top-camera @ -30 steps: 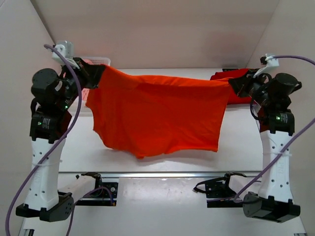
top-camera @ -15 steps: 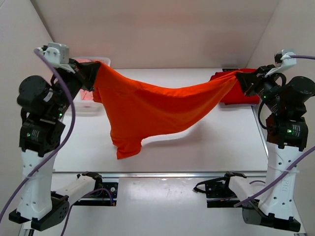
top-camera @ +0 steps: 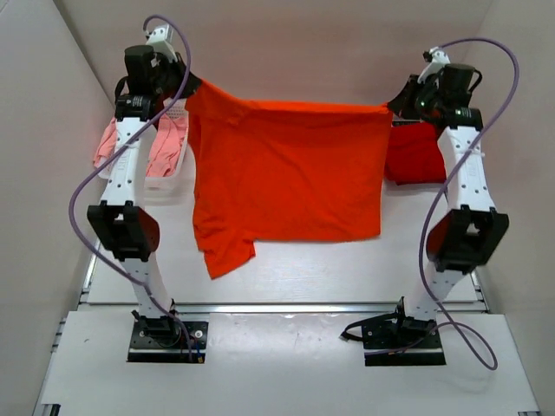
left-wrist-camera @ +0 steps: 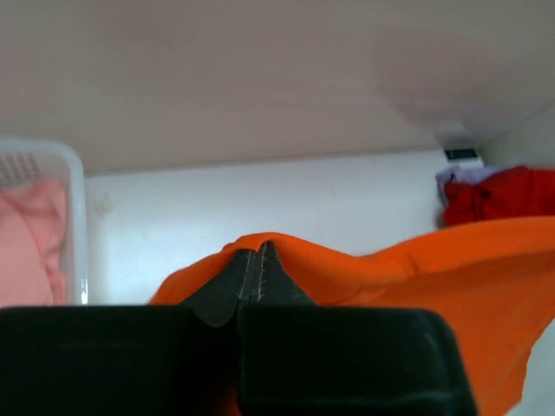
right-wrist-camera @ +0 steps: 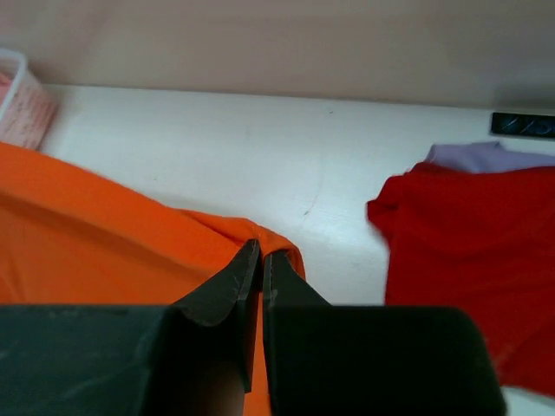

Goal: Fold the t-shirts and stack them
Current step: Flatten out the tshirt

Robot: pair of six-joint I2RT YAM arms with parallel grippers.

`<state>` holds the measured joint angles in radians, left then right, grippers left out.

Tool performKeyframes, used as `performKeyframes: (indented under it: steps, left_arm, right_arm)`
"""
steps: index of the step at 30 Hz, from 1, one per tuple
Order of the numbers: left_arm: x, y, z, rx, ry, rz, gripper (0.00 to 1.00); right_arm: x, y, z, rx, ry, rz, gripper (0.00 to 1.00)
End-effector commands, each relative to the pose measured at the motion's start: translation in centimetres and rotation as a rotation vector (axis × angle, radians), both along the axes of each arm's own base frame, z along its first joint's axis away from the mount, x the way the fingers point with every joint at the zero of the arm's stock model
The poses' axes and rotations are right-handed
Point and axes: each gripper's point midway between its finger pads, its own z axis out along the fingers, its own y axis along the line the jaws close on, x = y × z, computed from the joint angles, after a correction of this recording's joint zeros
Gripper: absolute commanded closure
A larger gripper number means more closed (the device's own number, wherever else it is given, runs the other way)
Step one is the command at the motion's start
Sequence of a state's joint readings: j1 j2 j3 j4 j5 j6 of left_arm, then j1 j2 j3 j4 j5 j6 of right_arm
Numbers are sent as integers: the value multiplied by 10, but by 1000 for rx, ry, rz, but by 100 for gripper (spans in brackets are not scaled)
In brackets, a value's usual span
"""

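Bright orange cloth t-shirt [top-camera: 286,173] hangs spread, unfolded.
Left claw [left-wrist-camera: 256,258], right claw [right-wrist-camera: 262,256] clamp its top corners; dark red cloth t-shirt [top-camera: 414,156] beside it looks folded; pale pink cloth t-shirt [top-camera: 166,146] waits.

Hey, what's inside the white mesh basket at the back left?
The white plastic mesh basket holds pale pink cloth, some of it draped over its rim. Whatever lies beneath the pink is covered.
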<state>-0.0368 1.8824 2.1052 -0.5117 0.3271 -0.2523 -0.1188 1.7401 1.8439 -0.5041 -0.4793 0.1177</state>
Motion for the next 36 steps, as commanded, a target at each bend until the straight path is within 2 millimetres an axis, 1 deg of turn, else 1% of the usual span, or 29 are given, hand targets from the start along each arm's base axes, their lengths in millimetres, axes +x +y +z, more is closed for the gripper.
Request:
performKeyframes:
  steps: [1, 2, 3, 4, 6, 7, 9, 10, 11, 12, 13, 14, 16, 17, 18, 19, 20, 21, 22, 23, 24, 25, 26, 27, 28, 29, 30, 33, 36]
  left_arm:
    - [-46, 10, 163, -52, -379, -14, 100]
    - [-55, 28, 181, -72, -429, 9, 100]
    - [-64, 30, 192, -89, -450, 3, 100]
    - [-71, 36, 203, -89, -477, 10, 100]
    - [-88, 39, 217, -96, -508, 8, 100]
    - [-91, 38, 217, -94, -509, 4, 100]
    - [-96, 34, 208, -86, -488, 6, 100]
    - [-99, 27, 204, -83, -481, -5, 100]
    - [-103, 24, 194, -77, -464, -13, 100]
    - [-112, 16, 194, -82, -467, -22, 100]
    - [-120, 13, 179, -83, -445, -27, 100]
    - [-111, 9, 143, -91, -382, -28, 100]
    - [-126, 15, 91, -100, -312, 9, 100]
    - [-133, 3, 75, -103, -284, -13, 100]
    - [-141, 0, 39, -98, -217, -15, 100]
    - [-154, -2, 28, -83, -205, -13, 100]
    - [-160, -11, -26, -71, -92, -26, 100]
    - [-174, -11, -72, -61, -4, -16, 100]
    - [-217, -32, -140, -93, 131, -77, 100]
    - [-223, -33, -165, -87, 184, -79, 100]
    - [-234, -35, -169, -111, 186, -90, 100]
    - [-249, -39, -202, -102, 258, -101, 100]
    - [-263, -41, -218, -121, 294, -104, 100]
    - [-270, -41, -220, -133, 292, -102, 100]
    - [-278, -37, -235, -135, 335, -90, 100]
    - [-287, -36, -242, -142, 354, -92, 100]
    - [-289, -34, -239, -141, 344, -81, 100]
    - [-302, -38, -249, -125, 400, -106, 100]
    - [-312, -43, -256, -146, 444, -133, 100]
  right_arm:
    - [7, -17, 121, -118, -285, -60, 100]
    - [7, -23, 142, -114, -319, -68, 100]
    - [6, -23, 155, -106, -346, -56, 100]
    - [5, -32, 160, -92, -360, -73, 99]
    - [0, -38, 164, -62, -379, -61, 99]
    - [-3, -45, 164, -56, -378, -72, 100]
    - [-7, -43, 152, -39, -350, -61, 100]
    - [-6, -49, 144, -32, -331, -63, 100]
    - [-8, -47, 135, -17, -314, -55, 100]
    - [-10, -50, 120, -11, -282, -50, 100]
    - [-11, -52, 113, -4, -274, -53, 100]
    - [-15, -53, 99, 11, -243, -48, 100]
    - [-22, -53, 57, 43, -167, -33, 100]
    - [-24, -52, 43, 49, -144, -31, 100]
    - [-30, -50, 18, 60, -97, -31, 100]
    - [-38, -48, -9, 74, -49, -32, 100]
    - [-43, -48, -24, 77, -18, -37, 100]
    - [-53, -46, -51, 85, 42, -44, 99]
    - [-92, -32, -126, 124, 245, -63, 100]
    - [-92, -31, -126, 122, 246, -59, 100]
    - [-110, -25, -155, 134, 331, -60, 100]
    - [-117, -19, -162, 132, 359, -55, 100]
    - [-136, -16, -185, 132, 441, -79, 100]
    - [-154, -11, -204, 119, 506, -89, 100]
    - [-162, -5, -212, 111, 537, -93, 100]
    - [-181, -3, -229, 106, 603, -122, 100]
    - [-196, -1, -241, 108, 656, -154, 100]
    - [-233, 5, -264, 129, 783, -177, 100]
    - [-258, 2, -277, 103, 868, -191, 100]
